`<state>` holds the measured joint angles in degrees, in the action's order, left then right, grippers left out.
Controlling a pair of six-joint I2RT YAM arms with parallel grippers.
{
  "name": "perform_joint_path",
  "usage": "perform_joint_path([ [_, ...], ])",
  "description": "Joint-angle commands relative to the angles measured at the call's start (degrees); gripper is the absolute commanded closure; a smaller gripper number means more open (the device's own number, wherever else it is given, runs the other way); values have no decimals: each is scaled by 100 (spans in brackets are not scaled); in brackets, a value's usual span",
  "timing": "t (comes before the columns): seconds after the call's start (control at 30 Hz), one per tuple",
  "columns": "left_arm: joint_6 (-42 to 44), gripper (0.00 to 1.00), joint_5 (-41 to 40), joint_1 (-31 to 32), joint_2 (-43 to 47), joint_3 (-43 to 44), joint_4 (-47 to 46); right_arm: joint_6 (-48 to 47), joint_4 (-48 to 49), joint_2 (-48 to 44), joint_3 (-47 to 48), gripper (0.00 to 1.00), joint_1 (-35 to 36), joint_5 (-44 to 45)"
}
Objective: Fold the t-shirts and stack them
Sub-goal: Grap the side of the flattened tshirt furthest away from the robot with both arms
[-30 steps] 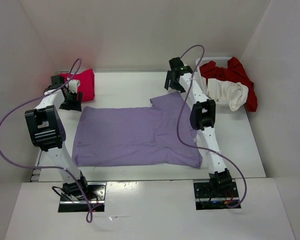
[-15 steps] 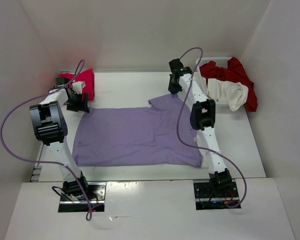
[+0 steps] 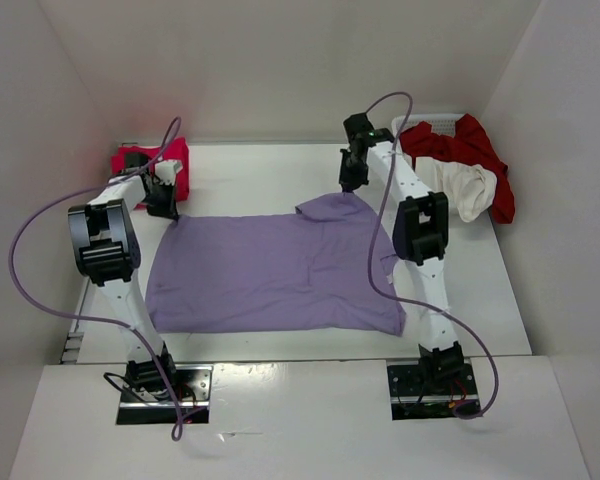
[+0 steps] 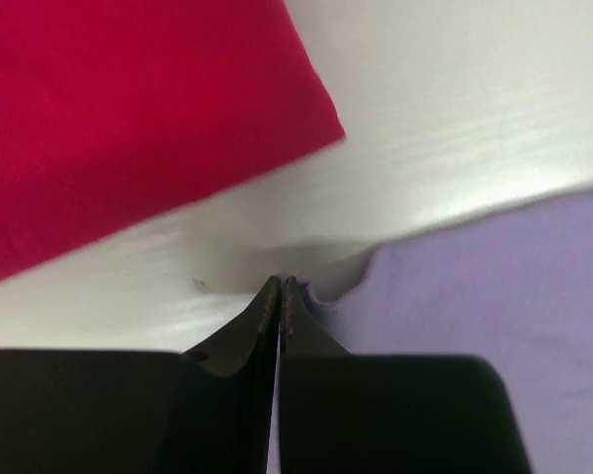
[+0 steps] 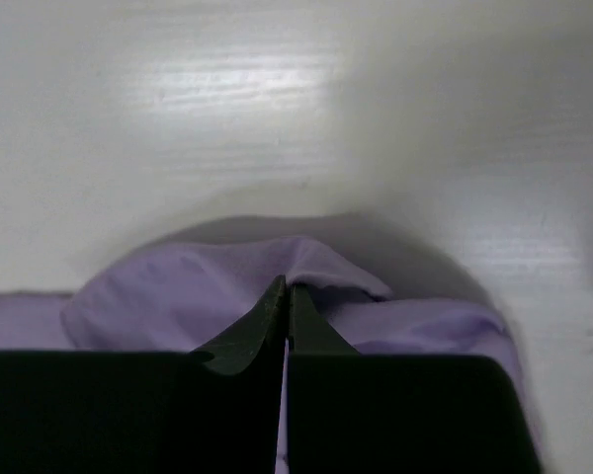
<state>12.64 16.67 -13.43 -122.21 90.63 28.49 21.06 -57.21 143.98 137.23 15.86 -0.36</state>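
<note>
I see the purple shirt (image 3: pixel 270 270) spread flat across the middle of the white table (image 3: pixel 250 170). At its far left corner my left gripper (image 4: pixel 280 286) is clamped tight, with a pucker of purple hem pinched at the tips. At the far right corner my right gripper (image 5: pixel 285 288) is likewise clenched on a raised fold of the same shirt. Beyond the left gripper, a folded pink shirt (image 3: pixel 175 160) lies on the table. At far right, a white basket (image 3: pixel 425 122) carries a dark red shirt (image 3: pixel 475 145) and a cream shirt (image 3: pixel 465 190) hanging over its rim. White walls (image 3: pixel 280 60) enclose the table.
</note>
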Motion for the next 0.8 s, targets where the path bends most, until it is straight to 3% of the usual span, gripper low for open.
perform_joint_path([
  [0.0, 387, 100, 153, -2, 337, -378, 166, -102, 437, -1327, -791, 100, 23, -298],
  [0.13, 747, 100, -14, -2, 969, -809, 113, 257, 1281, -2496, -3028, 100, 23, -640],
  [0.23, 923, 100, -14, -2, 1147, -968, 113, 434, 1792, -3112, -4182, 100, 75, -808],
  [0.47, 924, 100, -154, -54, 2025, -1301, 245, 759, 2223, -4026, -5600, 100, 339, -852],
  [0.77, 1548, 100, -383, -54, 3062, -2461, 517, 1295, 2328, -4906, -7139, 100, 506, -580],
])
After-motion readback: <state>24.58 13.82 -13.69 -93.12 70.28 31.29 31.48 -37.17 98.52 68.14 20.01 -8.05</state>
